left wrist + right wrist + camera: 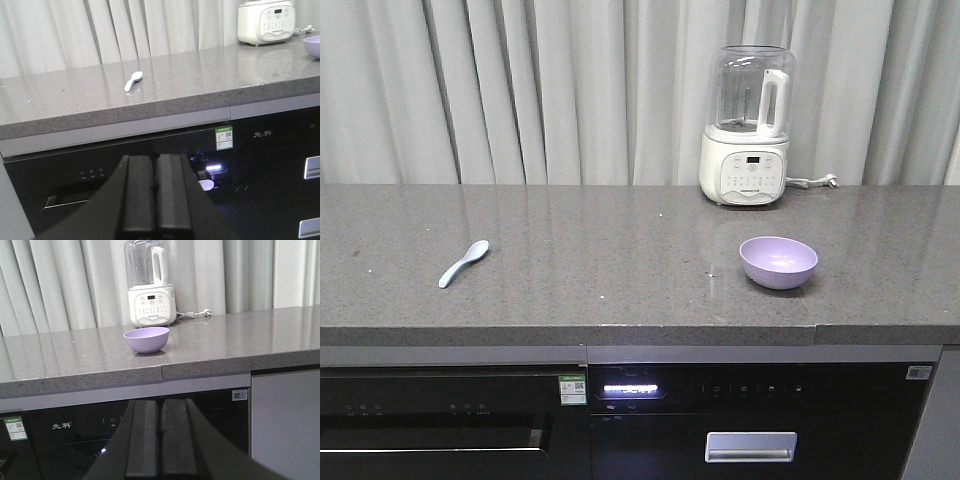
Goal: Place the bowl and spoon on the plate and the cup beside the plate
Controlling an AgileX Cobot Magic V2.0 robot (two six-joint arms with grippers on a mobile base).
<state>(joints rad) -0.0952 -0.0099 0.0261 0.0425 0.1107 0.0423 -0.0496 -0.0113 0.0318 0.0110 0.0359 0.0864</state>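
The bowl [778,261] sits upright and empty at the right of the front view, near the front edge of the surface [620,230], with the blender [748,125] behind it at the back. The spoon [464,263] lies well apart from it at the left of that view, scoop toward the upper right and handle toward the lower left. I find no plate and no cup in any view, so I judge that nothing is arranged yet.

My left hand [155,165] has its fingers pressed together and holds nothing. My right hand [160,405] is the same. Both sit low, below the edge of the surface, facing the dark appliance fronts [750,420].

The step in hand looks like the first reach. To do it well, I'd lift each arm clear of the overhanging edge before moving forward, then spread the fingers only once above the surface. The bowl is centred in the right wrist view, so that arm suits it: one finger inside the rim, one outside. The spoon is thin and flat, so I'd pinch its handle from above with the left. Without the plate in sight, I'd locate it before carrying anything.
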